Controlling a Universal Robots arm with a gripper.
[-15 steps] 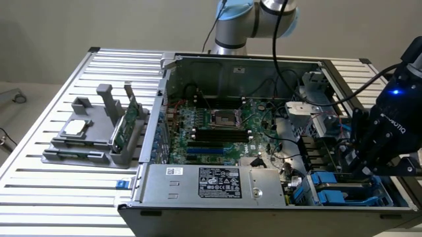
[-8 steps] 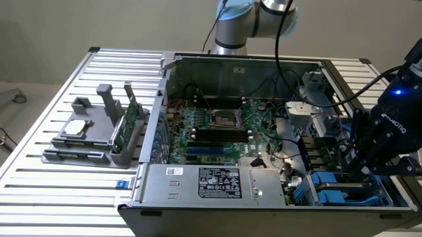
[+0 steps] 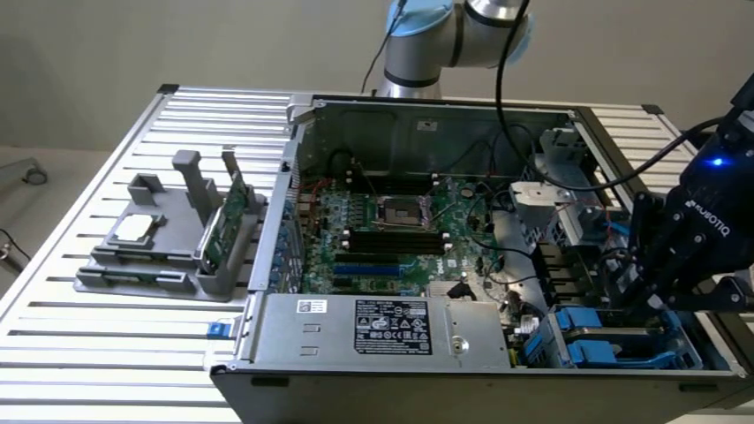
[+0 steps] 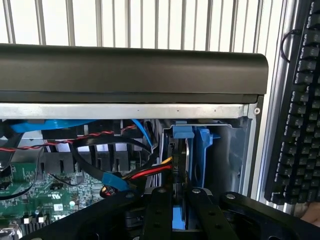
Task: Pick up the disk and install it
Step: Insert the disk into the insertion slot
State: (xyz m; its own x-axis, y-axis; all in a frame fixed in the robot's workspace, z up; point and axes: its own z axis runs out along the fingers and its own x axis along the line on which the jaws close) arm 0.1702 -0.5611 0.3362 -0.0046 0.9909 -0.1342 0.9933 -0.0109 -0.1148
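Holds the disk [image 4: 181, 160] edge-on in the closed gripper [image 4: 179, 194], at the blue drive bay [image 4: 204, 150]. Could jam against the bay's rails if tilted, or snag the cables [image 4: 145, 174] just beside.

Our silver-and-blue arm [image 3: 454, 35]
Pale blue joint caps [image 3: 415, 26], a black cable [image 3: 500, 88], our black gripper [image 3: 645, 300] lettered ROBOTIQ in white, a blue light [image 3: 718, 162], screws [image 4: 194, 190] in its fingers [image 4: 159, 215].

Cables [image 4: 142, 173] and case wall [image 4: 235, 150] tight around claw [image 4: 179, 196] and disk [image 4: 182, 159].
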